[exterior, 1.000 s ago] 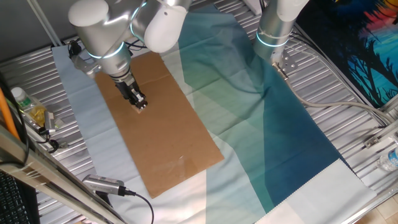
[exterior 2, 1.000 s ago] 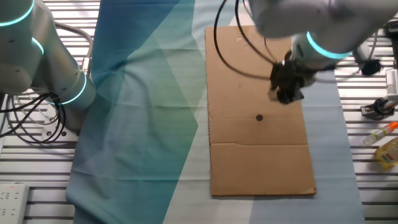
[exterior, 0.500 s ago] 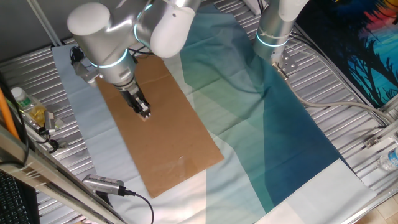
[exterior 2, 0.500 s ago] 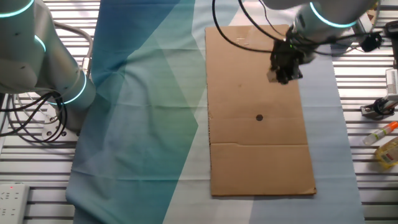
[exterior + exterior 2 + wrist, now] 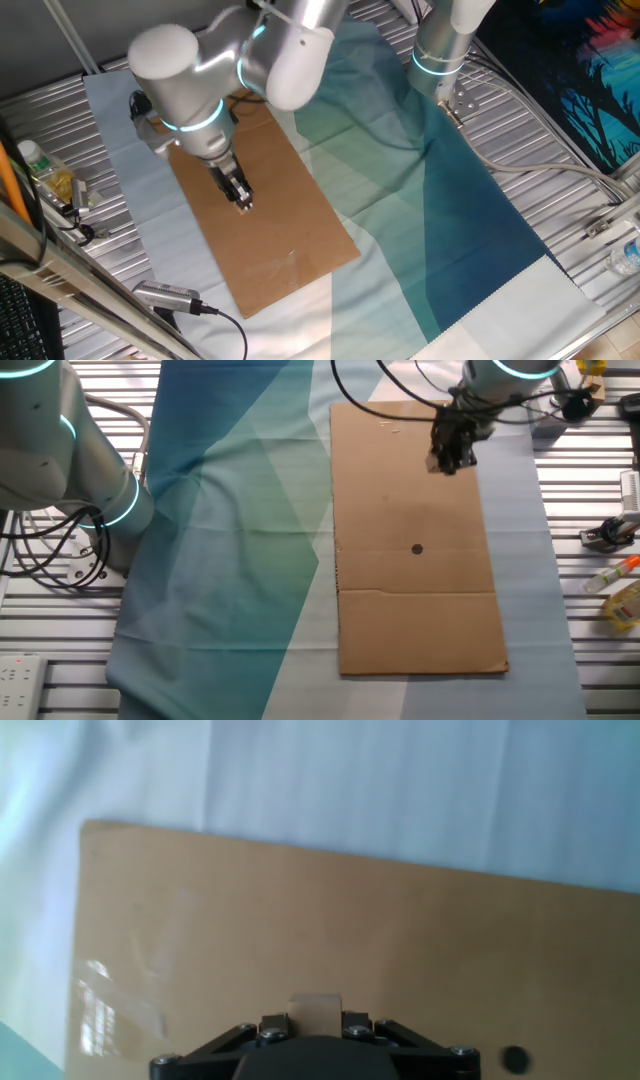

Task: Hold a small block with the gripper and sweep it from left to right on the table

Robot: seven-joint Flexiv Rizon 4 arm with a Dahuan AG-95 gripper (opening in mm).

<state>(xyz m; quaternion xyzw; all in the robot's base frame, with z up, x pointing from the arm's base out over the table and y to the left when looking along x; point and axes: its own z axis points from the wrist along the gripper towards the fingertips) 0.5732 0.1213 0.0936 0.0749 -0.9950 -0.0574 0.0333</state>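
My gripper is shut on the small block, a tiny light-tan wooden cube held between the two dark fingers, low over the brown cardboard sheet. In the other fixed view the gripper is near the sheet's far end, and the block peeks out at its side. In the hand view the gripper sits at the bottom edge, with the cardboard spread ahead of it. The table is ribbed silver metal under pale and teal cloths.
A small black dot marks the cardboard; it also shows in the hand view. A second silver arm stands idle at the back. Bottles and a cable tool lie at the table's left edge.
My gripper has moved steadily along the cardboard with the block held in it, towards the sheet's near end in one fixed view and away from the black dot in the other.
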